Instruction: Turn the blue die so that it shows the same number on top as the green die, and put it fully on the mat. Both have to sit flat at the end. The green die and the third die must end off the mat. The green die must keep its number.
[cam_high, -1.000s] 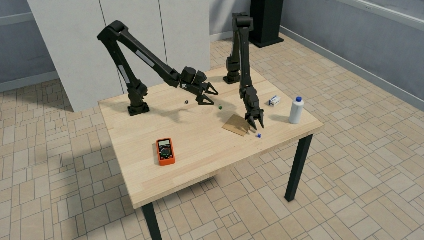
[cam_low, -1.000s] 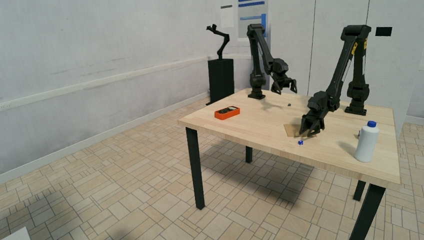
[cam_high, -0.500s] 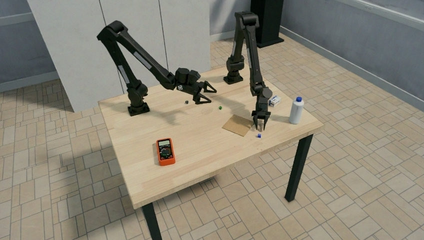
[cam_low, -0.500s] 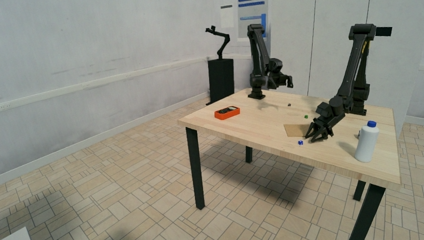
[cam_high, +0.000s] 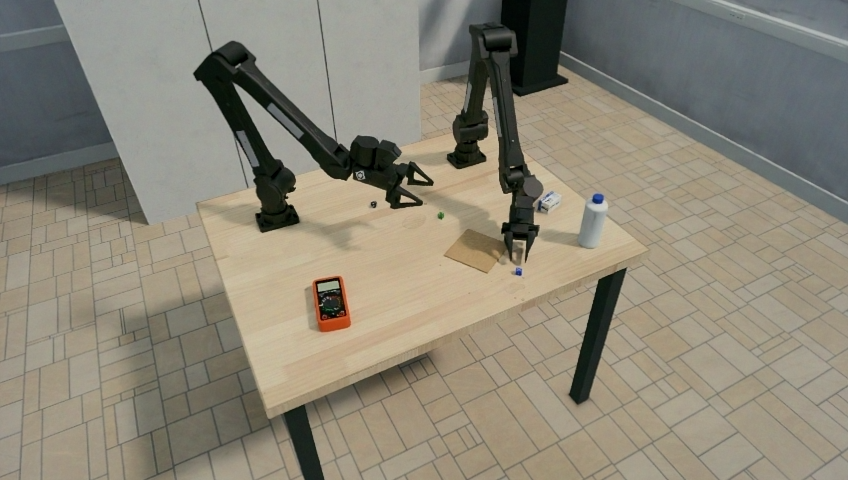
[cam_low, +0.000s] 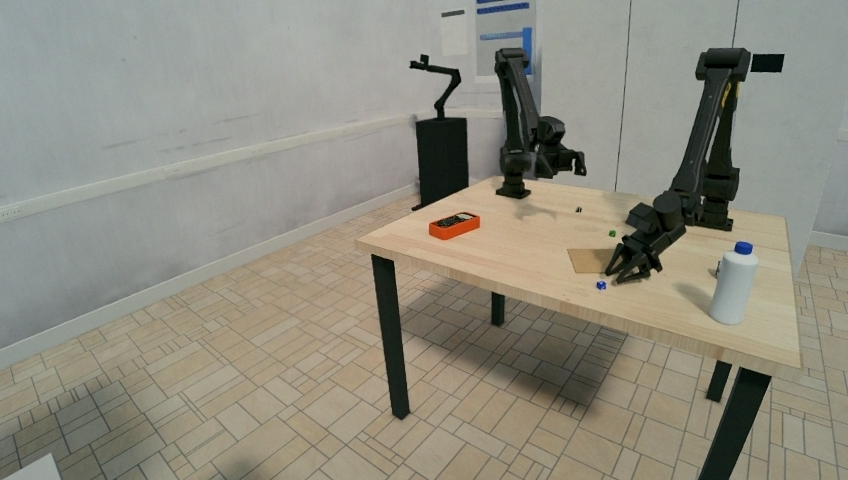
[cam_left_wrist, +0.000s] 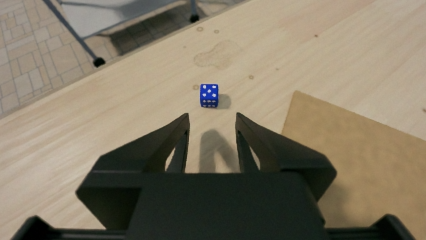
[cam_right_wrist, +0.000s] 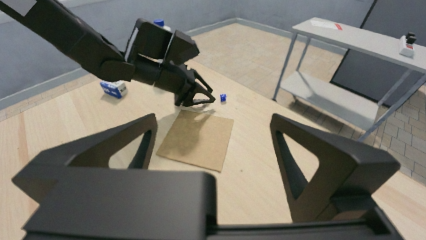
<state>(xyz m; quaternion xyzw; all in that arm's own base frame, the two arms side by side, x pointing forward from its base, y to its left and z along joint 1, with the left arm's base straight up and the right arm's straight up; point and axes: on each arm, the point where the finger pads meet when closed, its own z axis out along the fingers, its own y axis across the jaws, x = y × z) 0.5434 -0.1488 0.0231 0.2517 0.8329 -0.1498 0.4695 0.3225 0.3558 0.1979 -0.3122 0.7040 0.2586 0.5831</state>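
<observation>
Right of centre in the top view, the blue die (cam_high: 518, 271) (cam_low: 601, 285) (cam_left_wrist: 209, 95) (cam_right_wrist: 223, 98) sat off the mat (cam_high: 474, 251) (cam_low: 586, 261) (cam_left_wrist: 360, 150) (cam_right_wrist: 200, 140). The left gripper (cam_high: 517, 260) (cam_low: 612, 277) (cam_left_wrist: 212, 119) (cam_right_wrist: 213, 96), its 2 fingers partly spread, needed centring before a gentle pinch; the right gripper (cam_high: 427, 193) (cam_low: 581, 172) (cam_right_wrist: 213, 119) stood wide.

2 changes: left tool (cam_high: 517, 260) (cam_low: 612, 277) (cam_left_wrist: 212, 116) (cam_right_wrist: 213, 96) shifted sideways, away from mat (cam_high: 474, 251) (cam_low: 586, 261) (cam_left_wrist: 360, 145) (cam_right_wrist: 200, 140); right tool (cam_high: 427, 193) (cam_low: 581, 173) (cam_right_wrist: 214, 118) drawn slightly back.
</observation>
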